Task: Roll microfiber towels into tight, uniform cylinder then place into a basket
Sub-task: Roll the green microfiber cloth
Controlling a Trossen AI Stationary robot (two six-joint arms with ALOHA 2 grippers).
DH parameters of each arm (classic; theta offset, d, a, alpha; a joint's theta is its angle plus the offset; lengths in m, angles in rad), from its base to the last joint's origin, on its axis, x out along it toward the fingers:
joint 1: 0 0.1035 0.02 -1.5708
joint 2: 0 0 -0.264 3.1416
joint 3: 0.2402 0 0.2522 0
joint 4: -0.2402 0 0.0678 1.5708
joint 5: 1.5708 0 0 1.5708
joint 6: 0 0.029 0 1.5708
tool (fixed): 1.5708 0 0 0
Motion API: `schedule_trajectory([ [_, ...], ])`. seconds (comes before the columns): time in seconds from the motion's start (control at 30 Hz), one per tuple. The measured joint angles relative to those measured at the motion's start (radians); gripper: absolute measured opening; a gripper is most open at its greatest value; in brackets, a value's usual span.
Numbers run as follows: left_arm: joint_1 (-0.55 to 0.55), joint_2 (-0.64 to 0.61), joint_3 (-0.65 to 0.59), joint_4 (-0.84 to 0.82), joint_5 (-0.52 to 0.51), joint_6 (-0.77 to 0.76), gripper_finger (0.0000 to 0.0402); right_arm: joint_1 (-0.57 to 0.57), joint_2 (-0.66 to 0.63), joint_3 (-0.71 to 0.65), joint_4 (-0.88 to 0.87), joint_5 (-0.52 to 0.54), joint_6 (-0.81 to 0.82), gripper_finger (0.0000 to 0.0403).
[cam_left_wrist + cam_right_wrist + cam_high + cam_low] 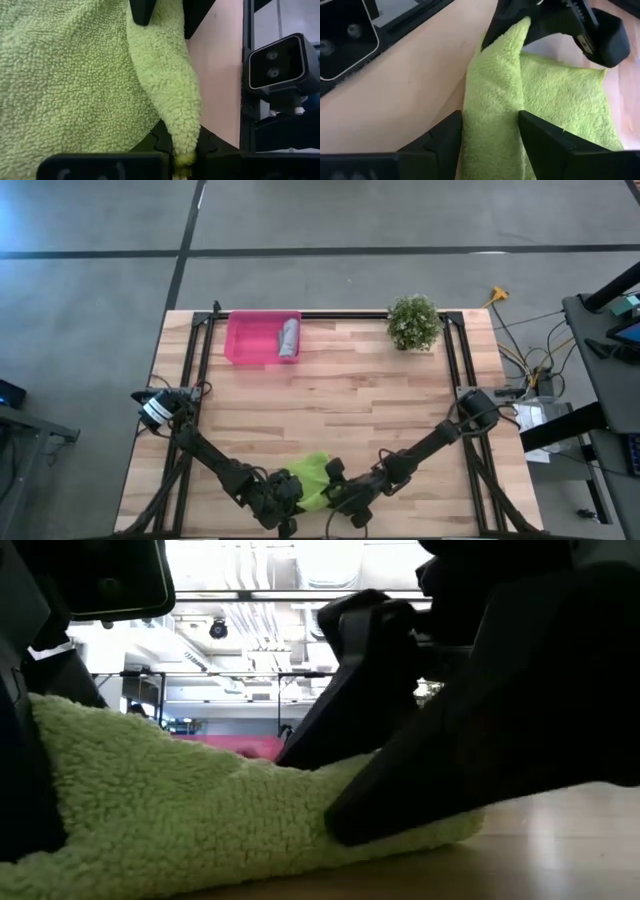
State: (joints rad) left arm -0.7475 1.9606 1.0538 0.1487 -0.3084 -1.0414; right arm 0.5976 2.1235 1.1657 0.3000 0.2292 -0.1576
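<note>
At the bottom centre of the high view, the lime green towel (312,477) lies bunched on the tabletop (350,400) between the left gripper (285,502), its fingers clenched on one end of a raised fold, and the right gripper (345,498), whose spread fingers straddle the other end. Rolling it tightly likely calls for both low, inward-angled arms to advance evenly, keeping the fold taut. At upper left, the basket (245,340) holds the rolled grey towel (289,338).
</note>
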Motion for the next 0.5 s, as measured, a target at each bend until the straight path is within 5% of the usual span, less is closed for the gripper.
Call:
schedule_trajectory([
  [0.2, 0.0, -0.001, -0.005, 0.002, 0.008, -0.001, 0.0002, 0.0, 0.02, 0.004, -0.005, -0.049, 0.037, 0.0164],
  [0.5, 0.0, -0.006, -0.013, 0.005, 0.038, 0.0, 0.0004, -0.051, 0.014, 0.009, -0.038, -0.201, 0.293, 0.0022],
])
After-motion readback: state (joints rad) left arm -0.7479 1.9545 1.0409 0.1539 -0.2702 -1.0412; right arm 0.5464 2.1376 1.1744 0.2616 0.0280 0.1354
